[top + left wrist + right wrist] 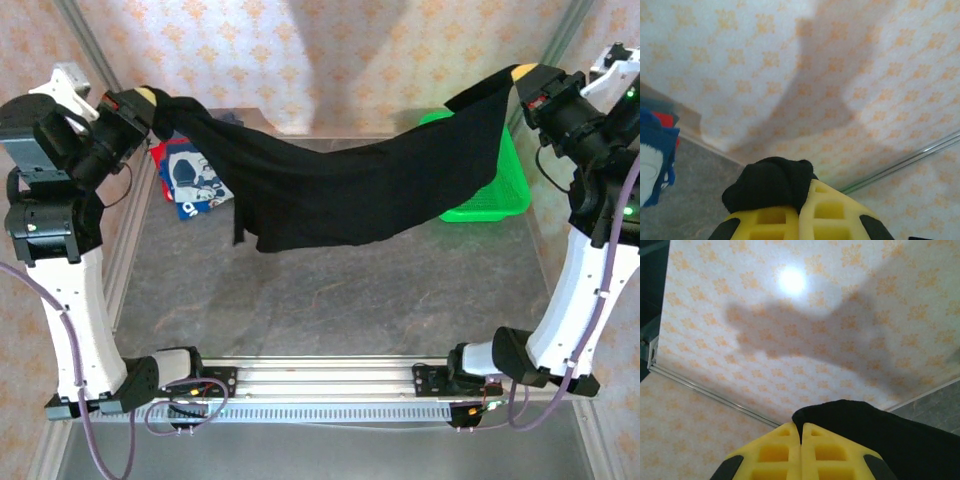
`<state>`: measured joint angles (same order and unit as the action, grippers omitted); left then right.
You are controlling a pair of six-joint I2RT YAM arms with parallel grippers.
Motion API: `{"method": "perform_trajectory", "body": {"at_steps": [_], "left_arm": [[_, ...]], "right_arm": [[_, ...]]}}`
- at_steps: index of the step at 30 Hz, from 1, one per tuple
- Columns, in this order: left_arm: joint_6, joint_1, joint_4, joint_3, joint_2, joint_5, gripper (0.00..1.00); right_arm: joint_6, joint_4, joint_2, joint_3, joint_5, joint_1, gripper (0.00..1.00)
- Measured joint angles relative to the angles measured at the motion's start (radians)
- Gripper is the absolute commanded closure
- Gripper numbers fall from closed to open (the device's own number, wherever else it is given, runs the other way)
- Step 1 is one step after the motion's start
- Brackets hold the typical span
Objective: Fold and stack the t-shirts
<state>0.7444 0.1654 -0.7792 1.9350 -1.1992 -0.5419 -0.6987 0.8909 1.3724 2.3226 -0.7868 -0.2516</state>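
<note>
Top external: black t-shirt [340, 190] strung mid-frame above table [330, 300], left gripper [147, 98] and right gripper [522, 74] each clenched on an end. Risk: thin pinches; extra tension could pull cloth free.

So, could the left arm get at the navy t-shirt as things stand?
Probably not yet: the left gripper is shut on the black t-shirt, which the right gripper also holds, though the navy t-shirt lies close by.
</note>
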Motion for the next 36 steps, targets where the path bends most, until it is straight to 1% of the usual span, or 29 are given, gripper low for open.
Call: {"method": "perform_trajectory", "body": {"at_steps": [4,9,13,16,19,24,28,32,36], "left_arm": [[0.043,-0.032,0.001,-0.132,0.077,0.002,1.00],[0.079,-0.090,0.005,-0.241,0.154,0.011,1.00],[0.105,-0.107,0.031,-0.362,0.196,0.036,1.00],[0.112,-0.123,0.057,-0.441,0.189,0.058,1.00],[0.108,-0.148,0.109,-0.504,0.141,0.084,1.00],[0.084,-0.163,0.190,-0.611,0.030,0.160,1.00],[0.061,-0.163,0.231,-0.650,-0.050,0.216,1.00],[0.058,-0.163,0.272,-0.705,-0.076,0.240,1.00],[0.076,-0.163,0.274,-0.765,-0.079,0.257,1.00]], "right_arm": [[-0.043,-0.001,0.026,0.066,-0.078,-0.098,1.00],[-0.089,-0.029,0.058,0.100,-0.154,-0.198,1.00],[-0.092,-0.045,0.089,0.071,-0.165,-0.210,1.00],[-0.095,-0.061,0.119,0.019,-0.167,-0.207,1.00],[-0.082,-0.059,0.195,0.014,-0.148,-0.167,1.00],[0.000,-0.012,0.386,0.054,-0.082,-0.009,1.00],[0.080,0.021,0.555,0.103,-0.009,0.112,1.00],[0.150,0.037,0.701,0.159,0.053,0.207,1.00],[0.204,0.053,0.804,0.199,0.095,0.280,1.00]]}}
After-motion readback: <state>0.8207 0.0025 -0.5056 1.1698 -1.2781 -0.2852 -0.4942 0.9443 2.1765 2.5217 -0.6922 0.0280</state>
